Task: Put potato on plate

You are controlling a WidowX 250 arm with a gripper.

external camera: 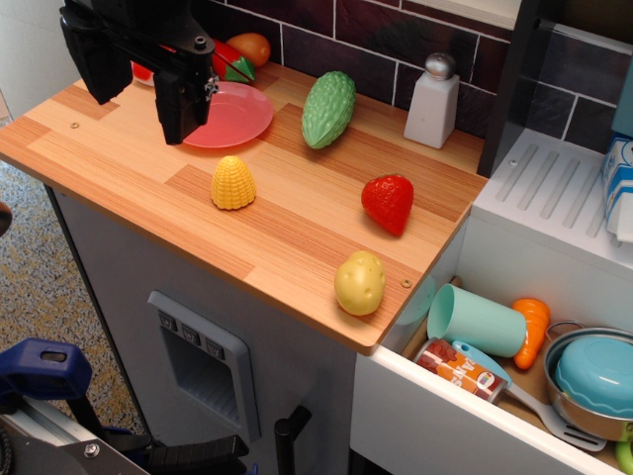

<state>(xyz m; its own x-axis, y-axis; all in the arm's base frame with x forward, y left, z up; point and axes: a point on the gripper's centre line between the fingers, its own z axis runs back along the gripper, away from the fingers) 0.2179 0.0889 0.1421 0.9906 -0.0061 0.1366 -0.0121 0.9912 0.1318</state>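
Observation:
The potato (360,283), yellow-tan and egg-shaped, lies near the front right edge of the wooden counter. The pink-red plate (237,115) lies at the back left of the counter with nothing on its visible part. My black gripper (140,111) hangs over the plate's left edge, far to the left of the potato. Its two fingers stand apart with nothing between them, and one finger (182,104) covers part of the plate's rim.
A yellow corn piece (233,183), a red strawberry (388,203) and a green gourd (328,109) lie between plate and potato. A white shaker (431,101) stands at the back wall. More toy food (237,54) lies behind the plate. An open drawer (514,346) holds cups and pots to the right.

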